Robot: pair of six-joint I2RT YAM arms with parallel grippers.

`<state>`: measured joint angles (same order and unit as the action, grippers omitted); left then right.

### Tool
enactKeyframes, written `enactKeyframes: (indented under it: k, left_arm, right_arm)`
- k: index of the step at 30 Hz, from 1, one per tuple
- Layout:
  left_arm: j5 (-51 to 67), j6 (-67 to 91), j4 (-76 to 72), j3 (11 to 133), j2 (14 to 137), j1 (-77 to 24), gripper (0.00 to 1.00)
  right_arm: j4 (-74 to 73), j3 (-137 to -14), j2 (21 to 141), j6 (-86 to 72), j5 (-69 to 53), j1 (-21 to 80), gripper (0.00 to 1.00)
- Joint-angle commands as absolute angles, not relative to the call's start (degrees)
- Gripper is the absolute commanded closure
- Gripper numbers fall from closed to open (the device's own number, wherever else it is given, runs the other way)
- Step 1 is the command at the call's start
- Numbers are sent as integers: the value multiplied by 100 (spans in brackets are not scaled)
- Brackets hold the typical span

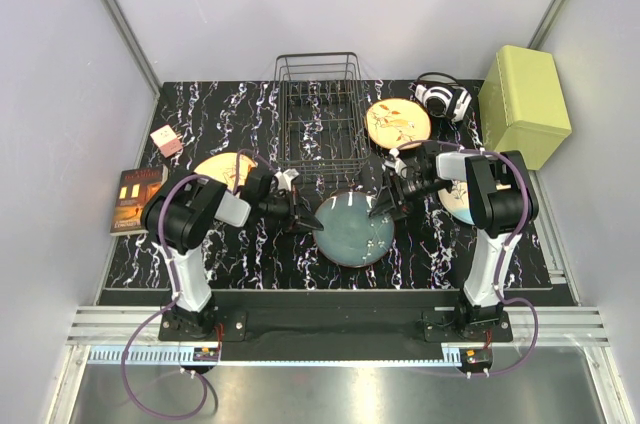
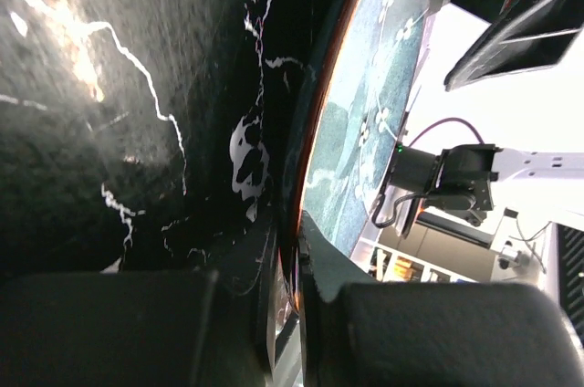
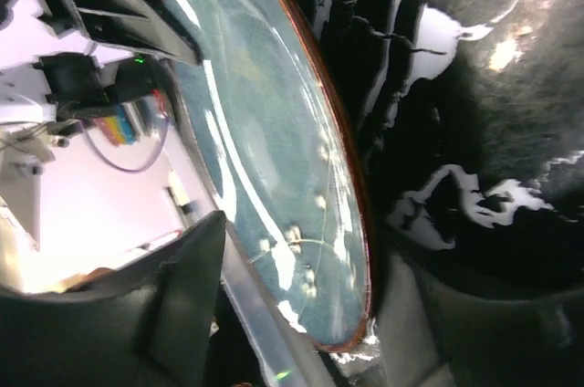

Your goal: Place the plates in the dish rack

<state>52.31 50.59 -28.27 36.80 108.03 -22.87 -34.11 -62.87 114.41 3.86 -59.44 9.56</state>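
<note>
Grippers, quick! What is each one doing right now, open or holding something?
Left gripper: closed on the rim of the round dark teal ceramic plate.
Right gripper: still open, closing on the same plate's opposite rim.

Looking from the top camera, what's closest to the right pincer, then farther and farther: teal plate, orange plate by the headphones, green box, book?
1. teal plate: centre front, its rim between the right pincer's open fingers.
2. orange plate: just behind, toward the back.
3. yellow-green box: back right corner.
4. book: far left edge.

Cream plate (image 1: 452,207) mostly hidden under right arm (image 1: 492,196).
</note>
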Motion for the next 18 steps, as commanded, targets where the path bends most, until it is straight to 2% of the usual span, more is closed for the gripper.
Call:
enactKeyframes:
  k: [1, 2, 3, 5, 6, 7, 9, 10, 12, 13, 15, 16, 18]
  left_arm:
    - [5651, 5642, -4243, 4096, 10819, -2338, 100]
    - [5660, 5660, -4289, 4148, 10828, -2347, 100]
    - [5660, 5704, -4324, 4183, 10872, -2347, 100]
    - [5669, 5713, -4368, 4288, 10907, -2373, 100]
    - [5643, 5713, -4368, 4306, 10907, -2382, 100]
    - [5643, 5704, -4325, 4333, 10890, -2382, 100]
    - [5616, 5434, -4080, 4377, 10750, -2382, 99]
    - [5581, 5258, -3626, 4429, 10662, -2373, 95]
    - [5415, 4549, -2957, 4508, 10251, -2347, 77]
    - [5344, 4274, -2257, 4552, 10057, -2329, 65]
    - [5091, 3416, -1585, 4570, 9348, -2259, 54]
    - [5037, 3149, -956, 4579, 9073, -2215, 44]
    - [5028, 2326, -268, 4675, 8389, -2128, 43]
  right_arm:
    - [-3322, -6249, 11514, 475, -5933, 1151, 44]
    - [-3322, -6232, 11514, 475, -5950, 1169, 48]
    - [-3322, -6231, 11505, 466, -5950, 1186, 59]
    - [-3314, -6231, 11505, 413, -5915, 1195, 71]
    - [-3305, -6223, 11470, 352, -5863, 1195, 81]
    - [-3296, -6214, 11444, 317, -5706, 1195, 98]
    - [-3322, -6153, 11251, 168, -5582, 1195, 100]
    - [-3374, -6126, 11154, 150, -5433, 1195, 100]
    - [-3672, -6126, 10752, 158, -5370, 1187, 100]
    - [-3865, -6187, 10610, 263, -5344, 1195, 100]
    - [-4487, -6442, 10242, 683, -5274, 1222, 100]
    - [-4709, -6503, 10144, 860, -5143, 1222, 100]
    - [-5305, -6644, 9811, 1289, -5045, 1222, 100]
